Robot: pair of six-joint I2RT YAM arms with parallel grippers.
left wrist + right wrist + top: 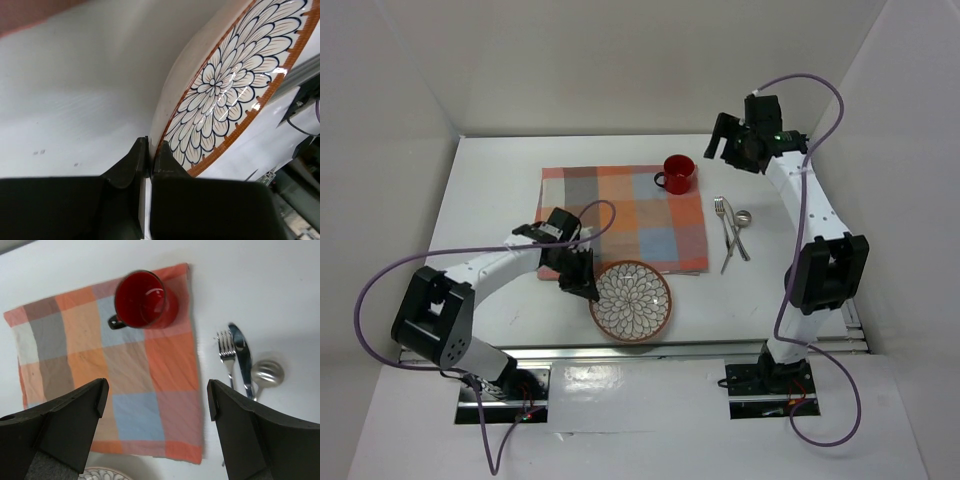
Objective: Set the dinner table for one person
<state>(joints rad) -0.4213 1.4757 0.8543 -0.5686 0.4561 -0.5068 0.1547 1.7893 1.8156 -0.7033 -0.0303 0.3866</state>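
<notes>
The white dinner table (490, 180) carries an orange-and-blue checked placemat (620, 215). A round plate (631, 300) with a flower pattern and brown rim lies at the placemat's near edge. My left gripper (582, 285) is shut on the plate's left rim. In the left wrist view the fingertips (134, 159) pinch the plate (225, 85) by its rim. A red mug (678, 173) stands on the placemat's far right corner. My right gripper (735, 140) is open and empty, high above the mug (145, 302) and the placemat (100, 355).
A fork (722, 215), a knife (728, 240) and a spoon (741, 220) lie together on the bare table right of the placemat. They also show in the right wrist view as fork (227, 352), knife (240, 355) and spoon (267, 374). White walls enclose the table.
</notes>
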